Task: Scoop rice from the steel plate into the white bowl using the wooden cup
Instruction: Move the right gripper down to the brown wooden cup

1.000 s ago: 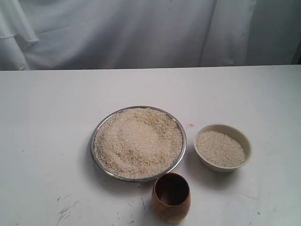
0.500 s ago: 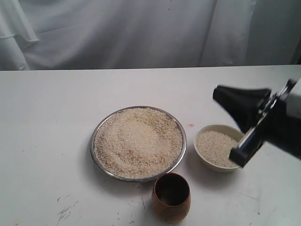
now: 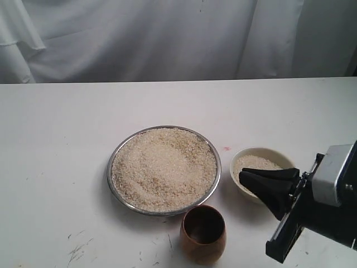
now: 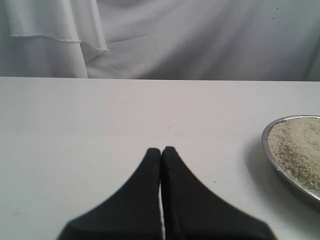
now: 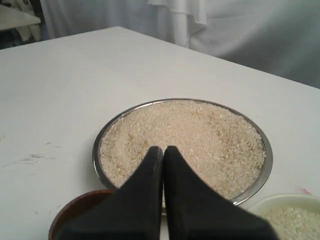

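Right tool (image 5: pixel 163 150): fingers are pressing flat together, gripping nothing. In the exterior view it is hanging in front of the white bowl (image 3: pixel 265 149), hiding the near rim, tip aiming toward the steel plate (image 3: pixel 109 172).

Left tool (image 4: pixel 160 150): likewise closed tight and carrying nothing, sitting over bare tabletop (image 3: pixel 56 139) off to the plate's side (not showing in the exterior view).

Wooden cup (image 3: pixel 203 233): standing upright just in front of the plate's near rim, apart from both tools. Its inside is looking dark and empty.

Rice (image 3: pixel 164 167): filling the plate rim to rim. The bowl is already holding a shallow layer.

Progress, as I am judging it: nothing is being scooped. Grasping the cup, dipping it and tipping it into the bowl are all waiting.

Surface: white tabletop is showing dark scuffs (image 3: pixel 78 248) near the front and a faint reddish spot (image 3: pixel 226 148) between plate and bowl. White cloth (image 3: pixel 139 39) is draping the whole back.
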### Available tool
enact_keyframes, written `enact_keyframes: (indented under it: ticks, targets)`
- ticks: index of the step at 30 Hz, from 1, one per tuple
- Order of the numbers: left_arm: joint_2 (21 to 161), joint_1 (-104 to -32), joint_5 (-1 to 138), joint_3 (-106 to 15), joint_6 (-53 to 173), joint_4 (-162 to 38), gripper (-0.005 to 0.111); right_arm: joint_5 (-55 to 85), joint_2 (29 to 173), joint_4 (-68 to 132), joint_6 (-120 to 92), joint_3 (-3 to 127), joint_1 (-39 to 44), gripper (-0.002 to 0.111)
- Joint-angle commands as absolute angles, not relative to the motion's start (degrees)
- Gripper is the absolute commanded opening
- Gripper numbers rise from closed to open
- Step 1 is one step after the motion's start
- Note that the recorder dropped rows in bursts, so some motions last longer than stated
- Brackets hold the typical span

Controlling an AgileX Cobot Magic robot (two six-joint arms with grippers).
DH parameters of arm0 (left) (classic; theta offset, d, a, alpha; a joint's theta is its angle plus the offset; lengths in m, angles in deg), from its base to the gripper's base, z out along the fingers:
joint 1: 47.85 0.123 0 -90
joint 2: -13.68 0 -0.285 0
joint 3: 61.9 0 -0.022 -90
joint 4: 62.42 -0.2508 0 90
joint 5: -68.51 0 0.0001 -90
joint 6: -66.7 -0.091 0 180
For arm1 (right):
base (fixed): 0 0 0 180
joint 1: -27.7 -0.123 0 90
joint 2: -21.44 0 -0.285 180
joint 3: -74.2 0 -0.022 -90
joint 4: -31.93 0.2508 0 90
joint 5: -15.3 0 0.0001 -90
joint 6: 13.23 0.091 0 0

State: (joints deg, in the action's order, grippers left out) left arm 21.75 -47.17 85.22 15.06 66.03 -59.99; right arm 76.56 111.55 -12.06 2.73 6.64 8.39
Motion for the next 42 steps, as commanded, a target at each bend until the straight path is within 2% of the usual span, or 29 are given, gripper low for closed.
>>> enact_keyframes:
  ticks: [1, 6, 12, 15, 17, 20, 25, 32, 42]
  targets:
    - [21.5, -47.3, 84.9, 15.3, 66.2, -59.9, 0.0, 79.1, 114.3, -10.2, 0.0, 6.1, 8.3, 0.0]
    - [21.5, -47.3, 84.9, 15.3, 66.2, -59.9, 0.0, 79.1, 115.0, -4.4, -0.2, 6.1, 8.3, 0.0]
    - [21.5, -47.3, 84.9, 15.3, 66.2, -59.9, 0.0, 79.1, 115.0, -7.9, -0.2, 6.1, 8.3, 0.0]
    - [21.5, -47.3, 84.9, 15.3, 66.2, -59.9, 0.0, 79.1, 115.0, -14.5, -1.4, 6.6, 8.3, 0.008]
    - [21.5, -47.3, 84.9, 15.3, 66.2, -59.9, 0.0, 79.1, 115.0, -17.1, -1.2, 7.0, 8.3, 0.019]
    - [21.5, -47.3, 84.9, 15.3, 66.2, -59.9, 0.0, 79.0, 115.0, -18.6, -1.1, 7.3, 8.3, 0.043]
    - [21.5, -47.3, 84.9, 15.3, 66.2, -59.9, 0.0, 73.4, 115.0, -18.0, -2.9, 7.3, 8.3, 0.104]
    - [21.5, -47.3, 84.9, 15.3, 66.2, -59.9, 0.0, 73.0, 117.0, -23.3, -2.3, 7.3, 8.3, 0.105]
    - [21.5, -47.3, 84.9, 15.3, 66.2, -59.9, 0.0, 75.3, 129.1, -29.0, -1.2, 11.4, 8.3, 0.105]
